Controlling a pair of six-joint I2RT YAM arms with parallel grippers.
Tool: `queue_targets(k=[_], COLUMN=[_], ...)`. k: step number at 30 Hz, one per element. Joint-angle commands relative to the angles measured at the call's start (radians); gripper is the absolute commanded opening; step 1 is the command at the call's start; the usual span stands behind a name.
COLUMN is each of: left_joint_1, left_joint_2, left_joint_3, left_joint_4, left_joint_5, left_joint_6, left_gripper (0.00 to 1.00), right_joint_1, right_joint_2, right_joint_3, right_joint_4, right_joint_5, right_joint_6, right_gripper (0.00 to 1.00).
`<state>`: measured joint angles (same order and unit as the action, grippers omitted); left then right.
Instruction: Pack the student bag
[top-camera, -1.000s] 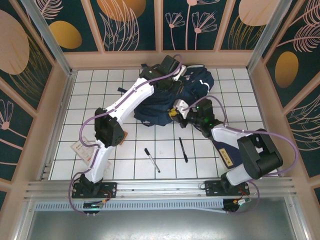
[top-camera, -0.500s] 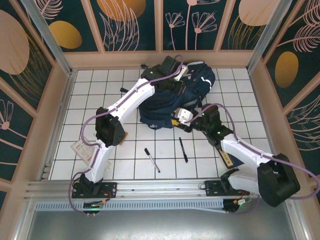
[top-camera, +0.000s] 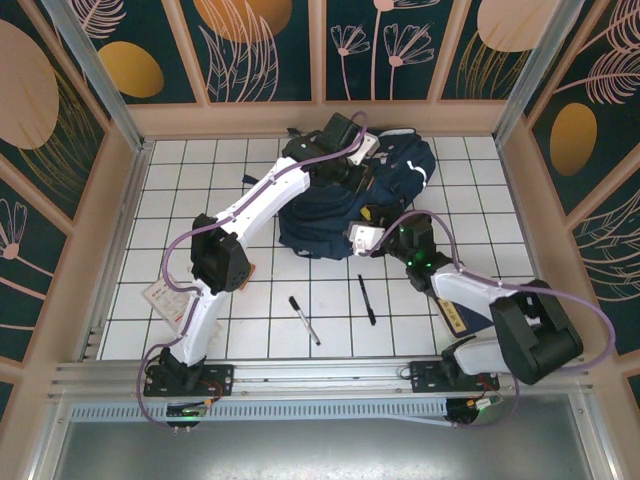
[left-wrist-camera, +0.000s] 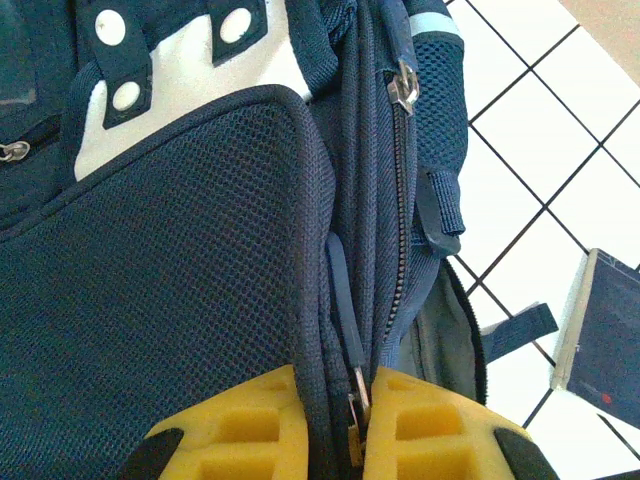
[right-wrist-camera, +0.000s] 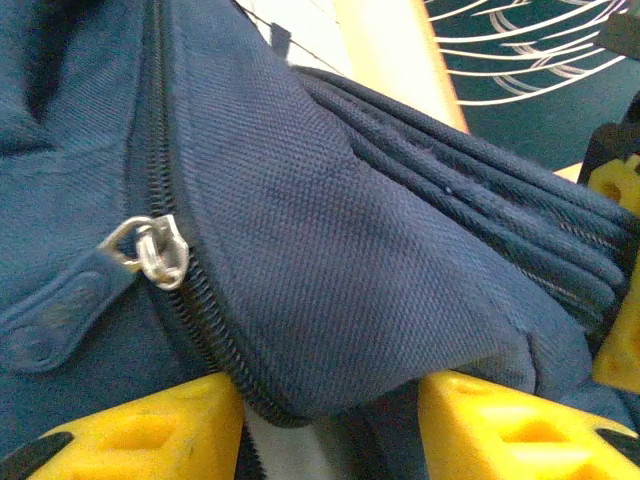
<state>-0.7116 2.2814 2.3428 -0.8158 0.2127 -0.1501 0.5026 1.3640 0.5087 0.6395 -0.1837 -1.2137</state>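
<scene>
Our left end effector (left-wrist-camera: 357, 425) is pinched tight on the zip pull (left-wrist-camera: 342, 300) of the student bag (left-wrist-camera: 180, 260), whose mesh panel spreads ahead and to the left of the fingers. Our right end effector (right-wrist-camera: 330, 420) stands parted, gripping nothing, with a fold of the bag's fabric lying between its fingers. A silver zip slider (right-wrist-camera: 158, 250) sits just up and left of them. The bag lies on the white-tiled bench (left-wrist-camera: 560, 130).
</scene>
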Motion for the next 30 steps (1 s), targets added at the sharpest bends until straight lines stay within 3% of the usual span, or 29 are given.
queue_targets(k=[1,2,4,6,7,8,10,11,14,19,22,26,30], left_joint_1=[-0.004,-0.004,-0.004,0.0,0.006,0.03,0.098,0.131,0.169,0.169,0.168,0.143,0.075], left_joint_2=[-0.045,-0.045,-0.043,-0.042,-0.042,-0.044,-0.087,-0.117,-0.268,-0.656,-0.807,-0.857,-0.822], left_joint_3=[0.03,0.03,0.032,0.037,0.053,0.081,0.07,0.055,-0.13,-0.793,-1.058,-1.248,-1.281], left_joint_4=[0.067,0.067,0.067,0.063,0.052,0.037,0.068,0.075,0.1,0.427,0.521,0.632,0.68], left_joint_5=[0.082,0.082,0.087,0.087,0.098,0.151,0.249,0.272,0.222,0.245,0.209,0.214,0.189], left_joint_6=[0.003,-0.004,-0.007,-0.001,-0.008,-0.029,-0.117,-0.162,-0.191,-0.361,-0.407,-0.442,-0.423], left_gripper=[0.0,0.0,0.0,0.0,0.0,0.07,0.34,0.41,0.53,0.6,0.62,0.6,0.59], right_joint_1=[0.024,0.032,0.039,0.039,0.039,0.039,0.039,0.039,0.037,0.005,-0.002,-0.001,-0.004], right_joint_2=[0.053,0.064,0.073,0.057,0.039,0.025,0.02,0.032,0.079,0.131,0.15,0.156,0.152], right_joint_3=[-0.028,-0.029,-0.035,-0.035,-0.03,-0.009,0.056,0.083,0.132,0.218,0.254,0.251,0.24], right_joint_4=[0.333,0.368,0.416,0.399,0.364,0.292,0.112,0.058,0.005,-0.084,-0.143,-0.123,-0.07], right_joint_5=[0.094,0.097,0.094,0.072,0.04,0.003,-0.071,-0.104,-0.162,-0.268,-0.342,-0.4,-0.417], right_joint_6=[-0.097,-0.101,-0.096,-0.083,-0.052,-0.013,0.059,0.1,0.207,0.376,0.43,0.496,0.556], right_gripper=[0.47,0.41,0.15,0.0,0.0,0.0,0.0,0.0,0.0,0.0,0.0,0.0,0.0])
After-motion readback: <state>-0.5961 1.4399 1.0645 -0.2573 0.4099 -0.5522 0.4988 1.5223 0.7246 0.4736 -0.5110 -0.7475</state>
